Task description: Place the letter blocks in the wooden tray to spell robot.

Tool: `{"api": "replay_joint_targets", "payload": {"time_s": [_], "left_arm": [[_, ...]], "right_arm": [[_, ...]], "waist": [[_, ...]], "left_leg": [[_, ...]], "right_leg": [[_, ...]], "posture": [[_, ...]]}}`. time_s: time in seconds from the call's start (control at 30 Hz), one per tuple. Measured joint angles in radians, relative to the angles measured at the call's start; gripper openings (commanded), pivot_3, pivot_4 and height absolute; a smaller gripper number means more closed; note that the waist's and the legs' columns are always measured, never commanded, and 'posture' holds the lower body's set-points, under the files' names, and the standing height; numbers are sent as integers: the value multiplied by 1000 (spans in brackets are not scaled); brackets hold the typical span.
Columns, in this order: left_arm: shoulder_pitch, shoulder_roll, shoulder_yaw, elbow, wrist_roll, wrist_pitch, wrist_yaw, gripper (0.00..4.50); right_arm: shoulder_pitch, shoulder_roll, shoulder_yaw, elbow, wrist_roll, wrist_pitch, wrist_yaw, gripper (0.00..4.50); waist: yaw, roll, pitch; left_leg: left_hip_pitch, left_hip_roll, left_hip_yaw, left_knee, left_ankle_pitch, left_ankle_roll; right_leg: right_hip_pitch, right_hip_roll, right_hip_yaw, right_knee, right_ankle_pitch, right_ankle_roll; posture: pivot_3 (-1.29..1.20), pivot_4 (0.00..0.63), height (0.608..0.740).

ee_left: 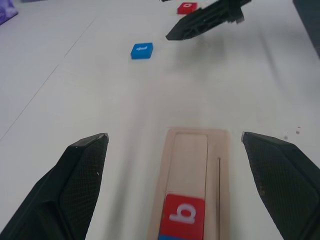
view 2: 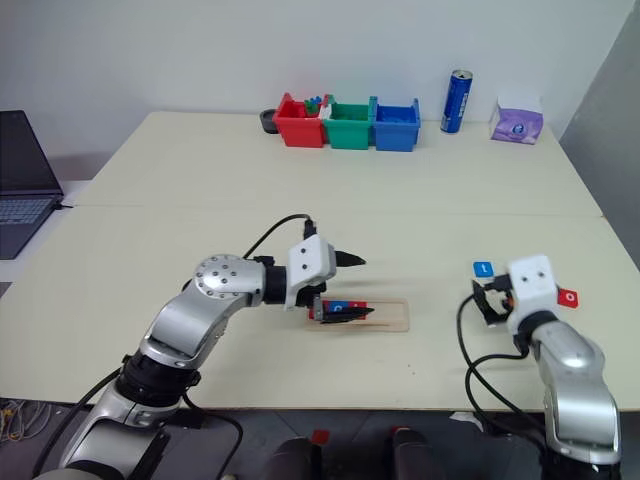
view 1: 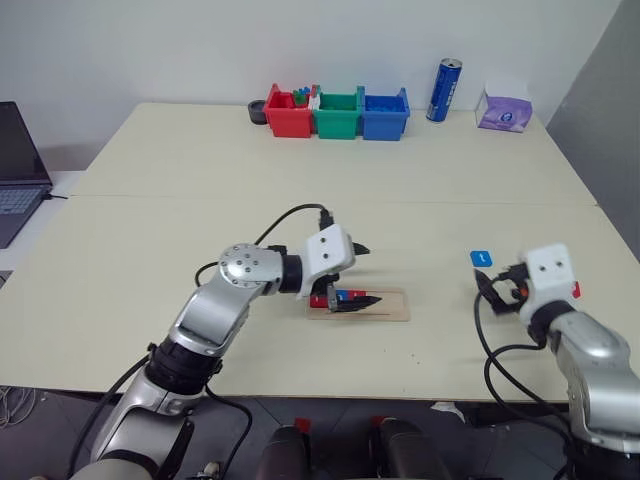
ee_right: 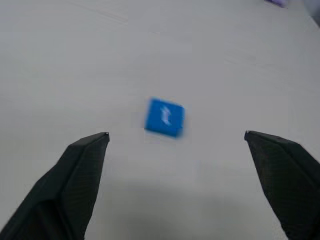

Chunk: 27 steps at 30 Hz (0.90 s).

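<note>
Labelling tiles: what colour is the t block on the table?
Blue, white letter; the t block shows best in the right wrist view.

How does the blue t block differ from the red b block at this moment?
The blue t block is blue; the red b block is red. The t block lies loose on the table, while the b block sits in the groove of the wooden tray. The t block lies ahead of the open right gripper; the b block lies below the open left gripper's fingers. Both are small flat squares with white letters.
</note>
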Motion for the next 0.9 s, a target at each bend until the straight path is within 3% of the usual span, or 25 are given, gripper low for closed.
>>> {"api": "replay_joint_targets", "payload": {"time_s": [0.1, 0.27, 0.7, 0.9], "left_arm": [[-41, -39, -26, 5, 8, 27, 20, 4500], [-88, -86, -56, 22, 28, 34, 40, 4500], [-93, -96, -91, 42, 48, 20, 37, 4500], [-88, -78, -91, 42, 50, 5, 37, 4500]], "right_arm": [[19, 58, -74, 5, 2, -43, -93, 4453], [2, 65, -134, 75, -11, -102, -217, 4453], [-182, -32, -162, 427, 82, -100, -223, 4453], [-204, -39, -182, 476, 126, -83, -240, 4453]], "waist": [[-4, 0, 0], [-12, 1, -1], [-19, 3, -1], [-19, 4, -2]], "left_leg": [[0, 0, 0, 0, 0, 0], [0, 0, 0, 0, 0, 0], [0, 0, 0, -1, 0, 0], [1, 0, 1, -1, 0, 0]], "right_leg": [[0, 0, 0, 0, 0, 0], [0, 1, 0, 0, 0, 0], [0, 1, 1, 0, 0, 0], [0, 1, 2, 0, 0, 0]], "posture": [[0, 150, 740], [0, 150, 740], [0, 150, 740], [0, 150, 740]]}}
